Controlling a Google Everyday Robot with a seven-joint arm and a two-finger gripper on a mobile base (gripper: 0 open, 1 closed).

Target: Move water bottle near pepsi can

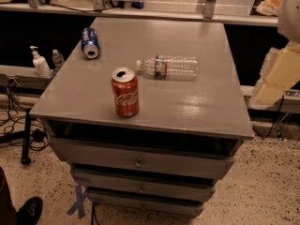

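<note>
Nearest, below the front edge, are the drawers (140, 161). On the counter (197, 111) a red can (125, 93) stands upright close to the front edge, left of the middle, with its top open.

Behind it, about mid-counter, the bottle (168, 66) lies on its side, its length running along the front edge. The white cap points toward the left edge. The body is clear and ribbed, with a red-and-blue band around it near the cap end. I cannot tell whether it holds water. It touches nothing.

Level with the bottle but beyond the right edge, off the counter, hangs the pale gripper (274, 78). I cannot tell whether it is wide or narrow, and it holds nothing that I can see.

Farthest, by the left edge toward the far-left corner, the pepsi can (89, 42) lies on its side with its silver top facing the front. It is well apart from the bottle.

By my reading, the reach has just begun. The next move calls for the gripper to come in over the right edge and close across the bottle's body. It would then carry the bottle toward the far-left corner and set it just beside the pepsi can. The path should pass behind the red can. Both the bottle and the pepsi can lie on their sides, so a nudge could roll either one.
</note>
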